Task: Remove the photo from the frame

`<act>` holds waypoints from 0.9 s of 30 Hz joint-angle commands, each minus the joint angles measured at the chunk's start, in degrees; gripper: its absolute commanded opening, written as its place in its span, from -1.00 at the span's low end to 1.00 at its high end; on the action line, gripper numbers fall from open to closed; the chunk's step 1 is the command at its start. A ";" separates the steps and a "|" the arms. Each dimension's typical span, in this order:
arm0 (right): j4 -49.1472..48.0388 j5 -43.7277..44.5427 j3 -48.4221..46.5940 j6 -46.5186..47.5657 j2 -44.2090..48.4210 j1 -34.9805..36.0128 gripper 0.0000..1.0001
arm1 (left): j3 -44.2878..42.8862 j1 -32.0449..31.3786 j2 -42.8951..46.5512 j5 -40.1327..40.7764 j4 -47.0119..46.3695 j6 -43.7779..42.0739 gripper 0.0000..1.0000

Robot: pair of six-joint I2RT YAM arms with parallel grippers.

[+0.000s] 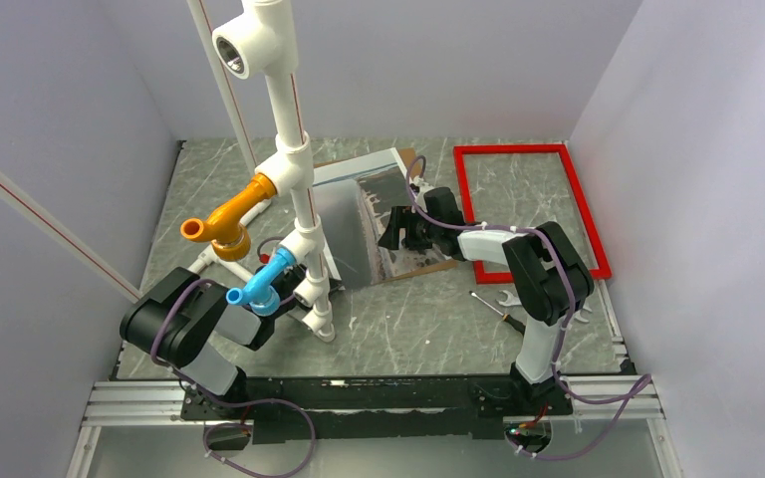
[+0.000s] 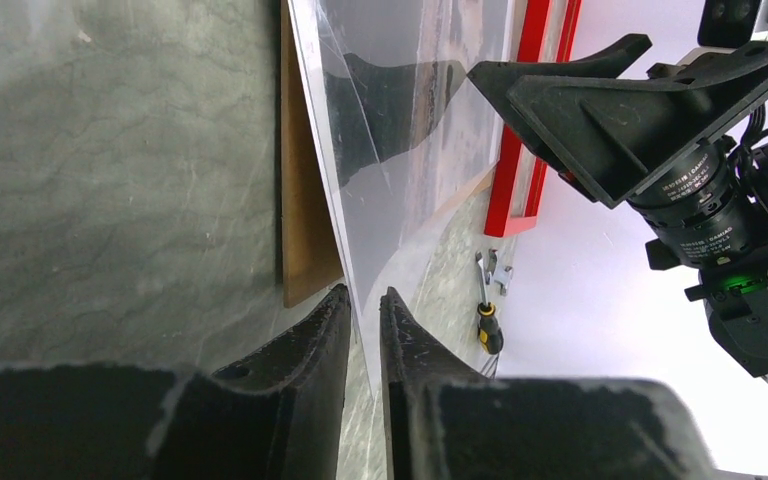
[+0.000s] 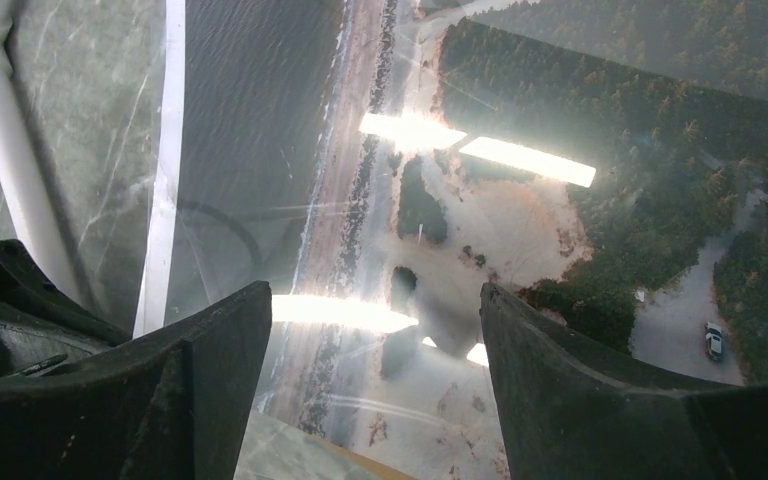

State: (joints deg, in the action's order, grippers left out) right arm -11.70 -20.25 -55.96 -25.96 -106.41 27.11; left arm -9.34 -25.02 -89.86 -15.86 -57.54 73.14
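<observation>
Gleaming grey-and-dark coastal landscape photo (image 3: 560, 200), pale-bordered.

Left gripper (image 2: 365, 330) jaws nearly together, narrow gap; right gripper (image 3: 375, 330) jaws spread wide, forearm stretched leftward

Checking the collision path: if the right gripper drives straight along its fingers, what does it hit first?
Most likely the photo: the right gripper, jaws open, points straight at its glossy face, with nothing visible in between. How close it stands is unclear.
</observation>
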 commanded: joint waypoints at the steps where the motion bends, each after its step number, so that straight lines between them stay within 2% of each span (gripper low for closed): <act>1: 3.97 -0.58 0.25 0.29 -1.84 0.77 0.57 | -0.93 -0.28 -0.05 1.40 -2.06 -0.71 -0.61; 9: 4.32 0.20 0.15 0.85 -1.52 1.05 0.59 | -0.54 -0.22 2.34 1.49 -0.54 -1.66 -0.84; 11: 4.18 0.40 0.47 1.31 -0.89 1.18 0.62 | -1.03 -0.21 4.02 1.43 1.71 -3.02 -0.97; 17: 1.42 1.59 3.39 3.43 3.98 1.64 0.86 | -5.40 -0.27 12.32 2.24 18.05 -8.56 -1.00; 25: 1.31 2.62 4.49 6.21 9.09 2.87 0.91 | -12.41 -0.28 23.06 4.85 39.19 -14.74 -1.00; 27: 2.87 3.89 4.10 7.11 11.25 3.21 0.93 | -14.28 -0.24 24.19 4.51 41.97 -15.74 -1.00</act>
State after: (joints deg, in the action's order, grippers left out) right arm -10.70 -18.85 -51.99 -21.80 -100.55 29.36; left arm -19.35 -25.21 -68.60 -12.97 -25.34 62.02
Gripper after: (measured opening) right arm 0.954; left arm 0.010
